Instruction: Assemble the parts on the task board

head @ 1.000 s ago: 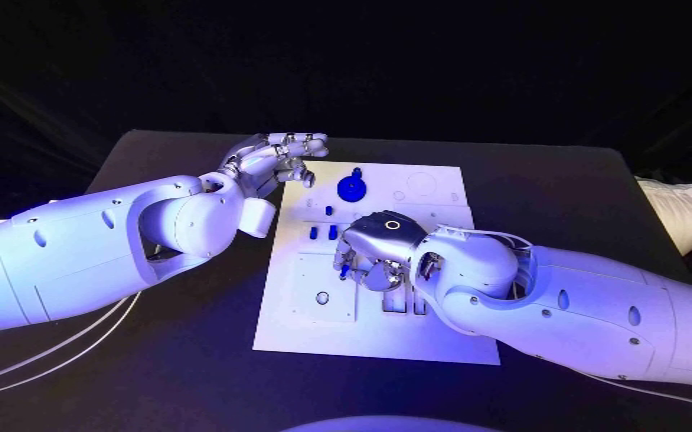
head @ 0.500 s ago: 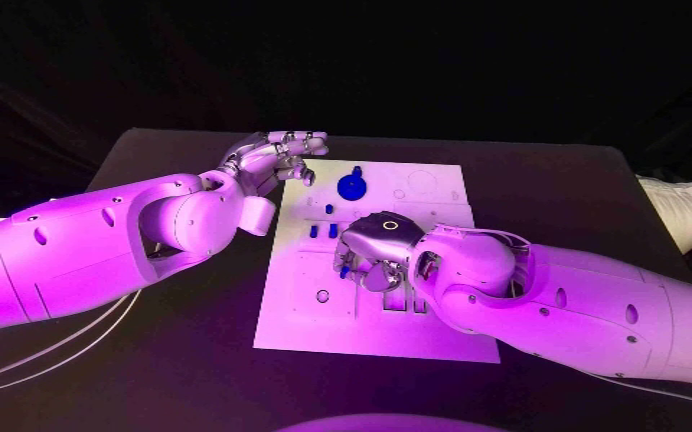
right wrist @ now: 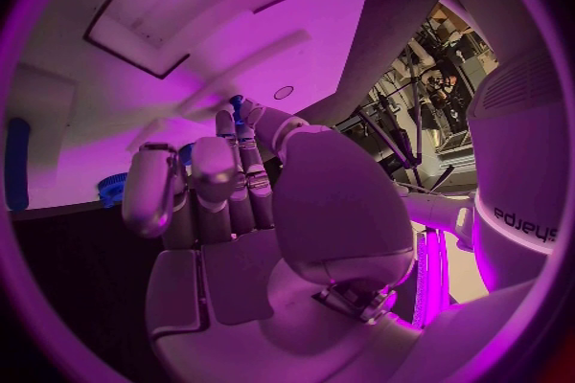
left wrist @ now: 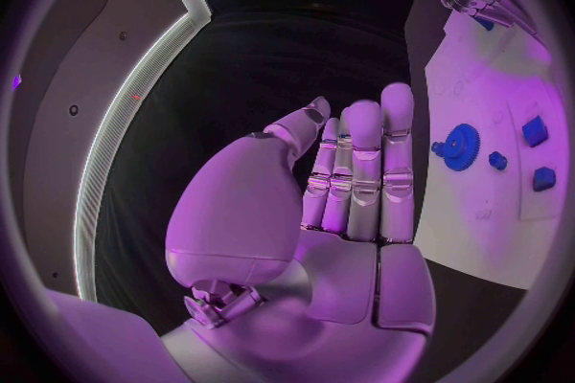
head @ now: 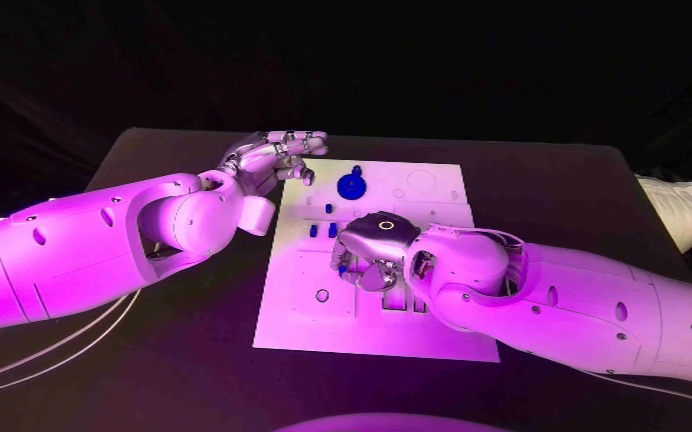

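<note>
Right robot hand [head: 378, 249] has edged left over the task board [head: 433, 337].

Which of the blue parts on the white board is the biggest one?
The big blue cylinder under the right forearm. It is a long piece, while the other blue parts are a round gear and small blocks.
</note>
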You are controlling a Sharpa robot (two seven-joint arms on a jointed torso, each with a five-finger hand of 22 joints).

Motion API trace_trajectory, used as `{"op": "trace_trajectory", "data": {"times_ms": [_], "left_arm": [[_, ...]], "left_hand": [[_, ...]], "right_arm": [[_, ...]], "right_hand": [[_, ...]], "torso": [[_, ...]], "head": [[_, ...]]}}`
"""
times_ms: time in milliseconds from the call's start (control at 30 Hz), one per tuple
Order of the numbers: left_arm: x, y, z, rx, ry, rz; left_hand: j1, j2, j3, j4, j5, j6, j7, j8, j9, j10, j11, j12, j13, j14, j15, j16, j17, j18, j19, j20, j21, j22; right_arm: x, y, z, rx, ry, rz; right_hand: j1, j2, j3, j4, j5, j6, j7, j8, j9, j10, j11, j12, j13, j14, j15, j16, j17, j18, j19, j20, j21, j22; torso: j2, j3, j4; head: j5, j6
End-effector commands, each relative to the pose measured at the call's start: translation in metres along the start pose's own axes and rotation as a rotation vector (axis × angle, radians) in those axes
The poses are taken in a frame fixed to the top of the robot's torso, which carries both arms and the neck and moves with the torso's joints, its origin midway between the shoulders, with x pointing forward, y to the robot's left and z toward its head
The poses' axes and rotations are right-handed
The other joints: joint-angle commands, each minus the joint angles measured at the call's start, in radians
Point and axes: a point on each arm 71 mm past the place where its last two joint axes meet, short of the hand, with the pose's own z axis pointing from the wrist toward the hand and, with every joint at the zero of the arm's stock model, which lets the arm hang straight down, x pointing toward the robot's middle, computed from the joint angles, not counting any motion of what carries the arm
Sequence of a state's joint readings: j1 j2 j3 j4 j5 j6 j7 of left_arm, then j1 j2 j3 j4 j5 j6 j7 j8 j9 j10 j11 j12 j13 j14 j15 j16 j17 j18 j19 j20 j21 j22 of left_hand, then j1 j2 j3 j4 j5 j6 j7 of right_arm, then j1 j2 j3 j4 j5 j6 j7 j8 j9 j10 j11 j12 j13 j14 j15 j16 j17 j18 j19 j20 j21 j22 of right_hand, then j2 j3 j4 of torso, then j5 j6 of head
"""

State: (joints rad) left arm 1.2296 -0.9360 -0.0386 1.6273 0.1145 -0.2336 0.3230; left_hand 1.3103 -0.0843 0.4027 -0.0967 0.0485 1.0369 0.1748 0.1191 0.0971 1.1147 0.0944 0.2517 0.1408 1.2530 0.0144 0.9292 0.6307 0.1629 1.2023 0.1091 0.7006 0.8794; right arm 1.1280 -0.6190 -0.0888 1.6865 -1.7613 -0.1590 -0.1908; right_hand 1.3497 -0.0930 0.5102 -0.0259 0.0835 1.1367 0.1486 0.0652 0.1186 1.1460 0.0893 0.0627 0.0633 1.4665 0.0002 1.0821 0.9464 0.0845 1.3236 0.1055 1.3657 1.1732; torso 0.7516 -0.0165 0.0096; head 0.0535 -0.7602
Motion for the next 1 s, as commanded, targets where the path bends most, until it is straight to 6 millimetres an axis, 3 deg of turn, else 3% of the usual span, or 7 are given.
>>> {"op": "trace_trajectory", "data": {"times_ms": [33, 233, 667, 833, 1000], "left_arm": [[0.003, 0.0, 0.0, 0.004, 0.02, -0.003], [0.002, 0.0, 0.0, 0.003, 0.019, -0.002], [-0.001, -0.001, 0.0, 0.003, 0.013, 0.0], [-0.002, -0.001, -0.001, 0.003, 0.011, 0.0], [-0.001, -0.001, 0.0, 0.002, 0.017, -0.002]], "left_hand": [[0.003, 0.005, -0.004, 0.0, -0.001, -0.007, -0.002, 0.004, -0.001, -0.007, 0.003, 0.003, 0.001, -0.008, -0.002, -0.002, -0.001, 0.01, -0.004, 0.003, -0.003, -0.001], [0.003, 0.005, -0.005, 0.001, -0.001, -0.008, -0.002, 0.004, -0.001, -0.009, 0.003, 0.004, 0.001, -0.008, -0.002, -0.001, -0.001, 0.01, -0.004, 0.003, -0.003, -0.001], [0.002, 0.006, -0.007, 0.001, -0.001, -0.01, -0.001, 0.004, -0.001, -0.011, 0.004, 0.004, 0.001, -0.008, -0.001, -0.001, -0.001, 0.01, -0.004, 0.003, -0.004, -0.001], [0.002, 0.006, -0.007, 0.001, -0.001, -0.01, -0.001, 0.004, -0.001, -0.011, 0.004, 0.004, 0.001, -0.008, -0.001, -0.001, -0.001, 0.01, -0.004, 0.003, -0.004, -0.001], [0.002, 0.006, -0.007, 0.001, -0.001, -0.01, -0.001, 0.004, -0.001, -0.011, 0.004, 0.004, 0.001, -0.008, -0.001, -0.001, -0.001, 0.01, -0.004, 0.003, -0.004, -0.001]], "right_arm": [[0.003, -0.004, -0.001, 0.025, 0.015, -0.019], [0.002, -0.005, -0.003, 0.017, -0.006, -0.011], [-0.01, -0.009, -0.025, 0.012, -0.106, 0.024], [-0.02, -0.02, -0.04, 0.057, -0.121, 0.015], [-0.029, -0.042, -0.057, 0.137, -0.106, -0.014]], "right_hand": [[-0.001, -0.02, -0.013, 0.0, 0.004, -0.015, 0.003, -0.003, -0.007, -0.034, 0.008, -0.001, -0.002, 0.004, 0.008, -0.009, -0.011, 0.005, -0.013, 0.005, -0.011, -0.017], [-0.007, -0.034, -0.045, 0.0, 0.006, -0.036, 0.007, -0.002, -0.014, -0.098, 0.017, 0.002, -0.001, -0.003, 0.016, -0.028, -0.037, 0.013, -0.034, 0.014, -0.032, -0.051], [-0.003, -0.035, -0.057, -0.002, 0.012, -0.044, 0.008, -0.003, -0.017, -0.1, 0.017, 0.011, 0.001, -0.006, 0.016, -0.035, -0.047, 0.013, -0.034, 0.015, -0.034, -0.053], [0.001, -0.037, -0.063, -0.005, 0.015, -0.058, 0.005, -0.005, -0.022, -0.099, 0.016, 0.018, 0.001, -0.007, 0.015, -0.039, -0.053, 0.014, -0.033, 0.015, -0.036, -0.054], [0.003, -0.042, -0.078, -0.005, 0.013, -0.087, -0.002, -0.005, -0.031, -0.111, 0.016, 0.019, 0.0, -0.007, 0.015, -0.043, -0.059, 0.015, -0.036, 0.014, -0.042, -0.063]], "torso": [[-0.001, 0.0, 0.0001], [0.0, 0.0007, -0.0002], [0.0, 0.0008, -0.0003], [-0.001, 0.0005, -0.0015], [-0.001, -0.0003, -0.0001]], "head": [[0.0, 0.0], [0.0, 0.0], [-0.003, 0.004], [-0.006, 0.007], [-0.022, 0.017]]}}
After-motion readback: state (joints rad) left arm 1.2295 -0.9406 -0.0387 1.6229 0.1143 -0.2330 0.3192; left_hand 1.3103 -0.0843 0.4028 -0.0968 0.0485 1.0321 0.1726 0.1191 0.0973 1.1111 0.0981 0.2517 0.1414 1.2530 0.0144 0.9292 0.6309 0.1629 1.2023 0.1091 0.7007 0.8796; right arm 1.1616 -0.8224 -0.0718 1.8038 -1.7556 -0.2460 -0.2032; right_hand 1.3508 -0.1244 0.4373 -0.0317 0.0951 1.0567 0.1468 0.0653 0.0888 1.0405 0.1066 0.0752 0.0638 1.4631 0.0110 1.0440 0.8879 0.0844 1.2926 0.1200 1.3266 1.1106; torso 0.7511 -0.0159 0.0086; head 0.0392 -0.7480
